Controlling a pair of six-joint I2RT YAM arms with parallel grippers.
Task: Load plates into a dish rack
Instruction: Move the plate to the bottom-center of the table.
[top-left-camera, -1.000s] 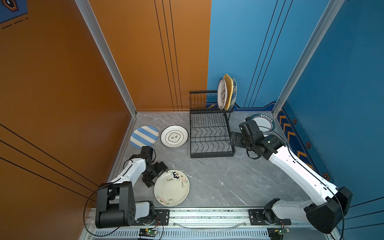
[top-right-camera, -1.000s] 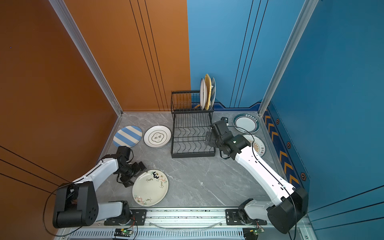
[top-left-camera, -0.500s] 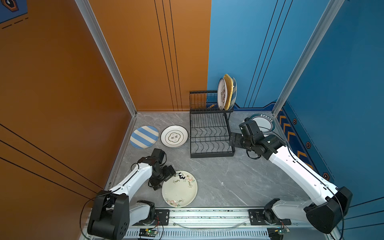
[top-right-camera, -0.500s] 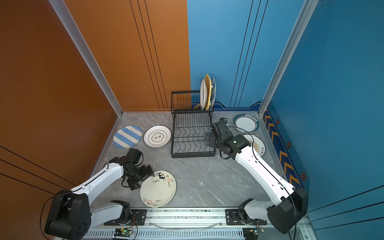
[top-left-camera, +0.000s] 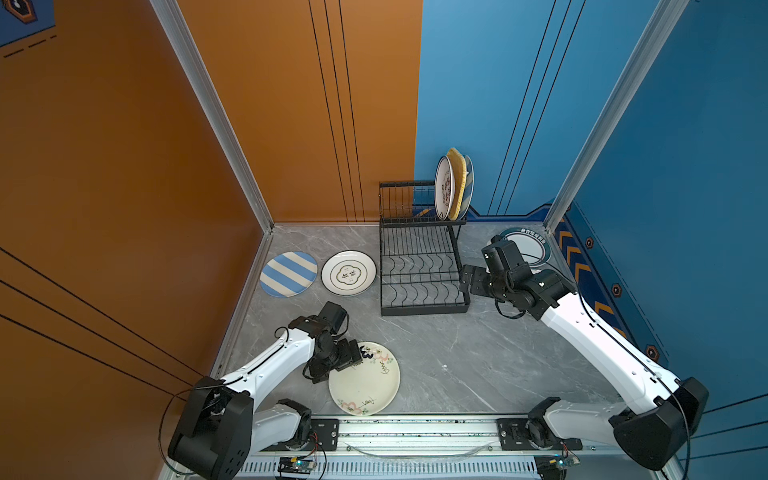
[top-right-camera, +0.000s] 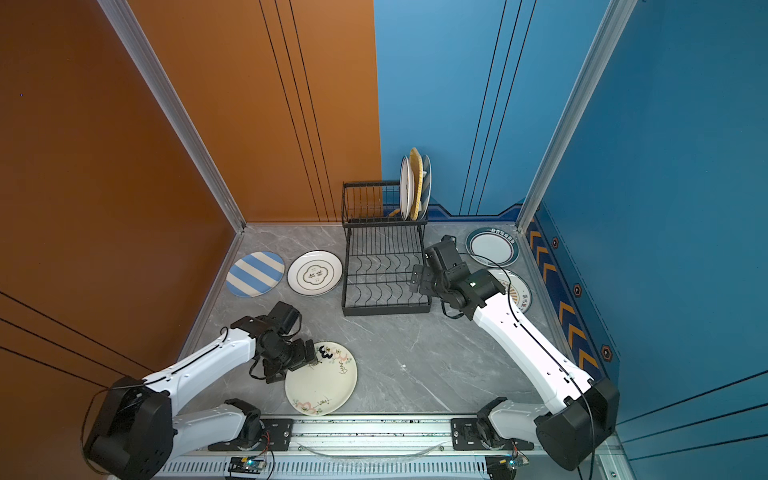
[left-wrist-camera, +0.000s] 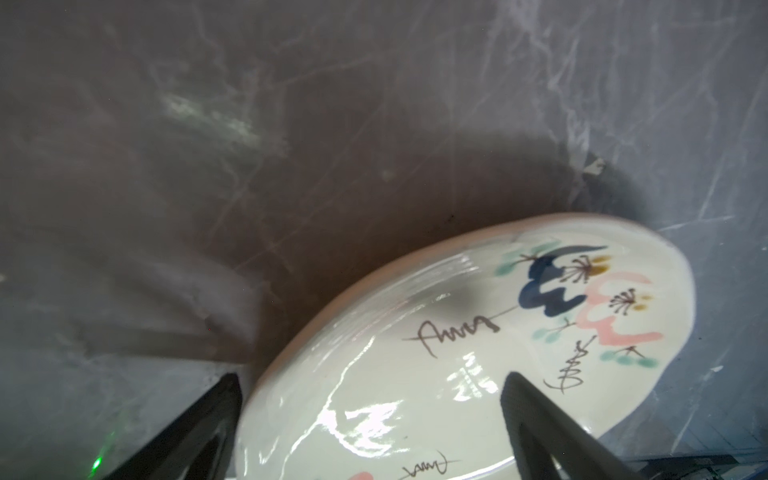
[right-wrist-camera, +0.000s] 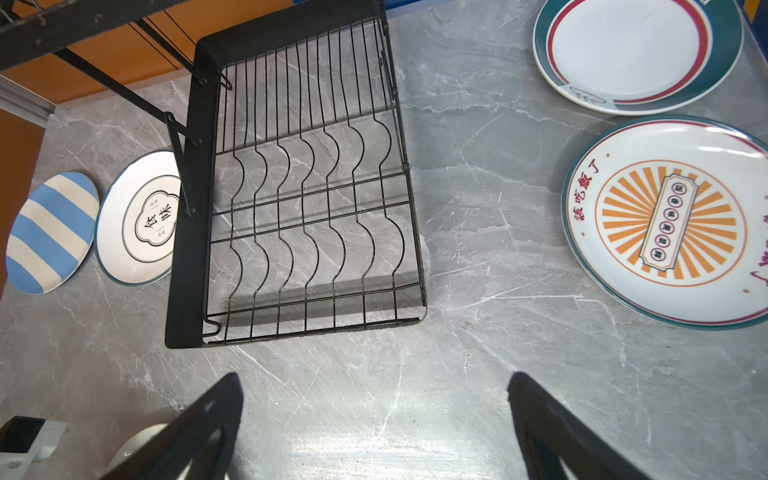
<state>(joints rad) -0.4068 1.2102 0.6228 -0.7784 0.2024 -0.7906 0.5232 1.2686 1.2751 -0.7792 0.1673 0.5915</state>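
Left wrist view.
A: The floral plate fills the lower frame. The left tool has its jaws wide, one finger over the glazed face and the other just outside the rim. Nothing is clamped.
B: Where does the plate sit?
A: In both top views it is near-left on the table, with its near rim at the table's near edge. It is well apart from the dish rack at far centre.
B: Right tool?
A: The right tool is wide too and empty. It hovers over bare table just beside the rack's right side.
B: Rack load?
A: Three plates stand on edge at the right end of the upper tier. The wavy lower tier is bare. The striped plate and emblem plate lie flat left of the rack. The teal-rimmed plate and sunburst plate lie flat to its right.
B: Step in hand?
A: My read is a rim grip on the floral plate. A flat plate leaves no room beneath, so one finger needs to get under the rim, perhaps using that near edge. I would pinch the rim squarely, since the glaze looks slick. Then lift slowly and turn the plate on edge before the rack.
B: Is the rim already off the table?
A: Cannot tell, there is only a dark shadow under it. The risk I see is the plate sliding off the near edge.
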